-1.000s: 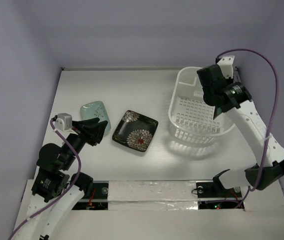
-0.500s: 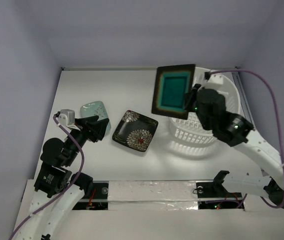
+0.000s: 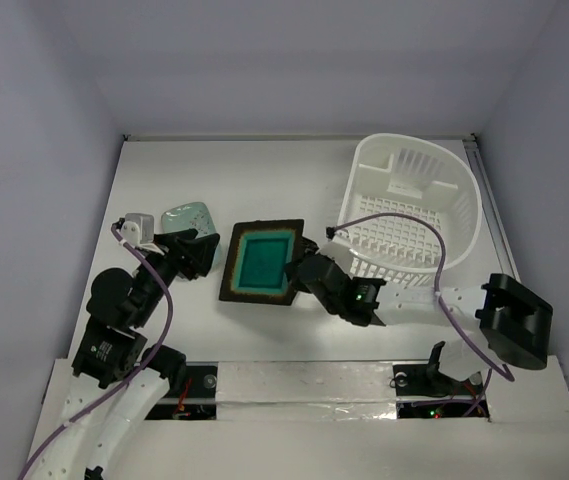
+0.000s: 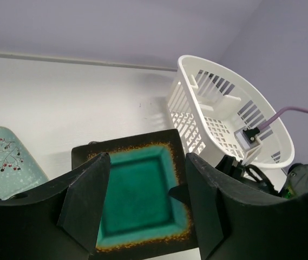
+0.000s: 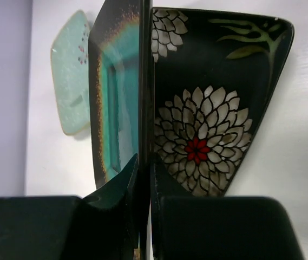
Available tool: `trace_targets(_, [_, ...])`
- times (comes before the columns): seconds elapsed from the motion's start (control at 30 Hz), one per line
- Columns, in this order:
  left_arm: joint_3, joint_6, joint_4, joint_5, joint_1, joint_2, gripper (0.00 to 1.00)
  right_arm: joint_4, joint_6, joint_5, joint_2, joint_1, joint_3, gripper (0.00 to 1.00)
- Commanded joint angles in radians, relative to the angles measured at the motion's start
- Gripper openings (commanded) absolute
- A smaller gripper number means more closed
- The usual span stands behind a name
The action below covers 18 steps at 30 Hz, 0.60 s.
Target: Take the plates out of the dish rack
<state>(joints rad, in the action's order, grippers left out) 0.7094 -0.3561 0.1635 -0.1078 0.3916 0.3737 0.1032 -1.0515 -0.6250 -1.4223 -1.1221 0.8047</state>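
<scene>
The right fingers (image 5: 110, 189) pinch the rim of the brown plate (image 3: 261, 262) with the teal middle, low in the centre of the top view; the left fingers (image 4: 86, 195) are spread beside it. Only the right wrist view shows the black flower plate (image 5: 208, 108) under it. The white dish rack (image 3: 414, 205) sits upper right.

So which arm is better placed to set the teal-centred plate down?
Right. Its pincer is shut on the edge of the teal-centred plate, holding it over the black flowered plate. The left pincer hangs open near the mint plate, gripping nothing.
</scene>
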Motion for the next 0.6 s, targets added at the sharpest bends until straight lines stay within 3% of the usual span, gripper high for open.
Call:
trace_targets(0.0, [0.001, -0.001, -0.035, -0.006, -0.003, 0.011, 0.55, 0.477, -0.245, -0.18, 0.028, 0.005, 0.025, 0.0])
trace_targets(0.57, [-0.002, -0.003, -0.041, -0.032, -0.022, 0.025, 0.55, 0.308, -0.469, -0.246, -0.095, 0.005, 0.022, 0.01])
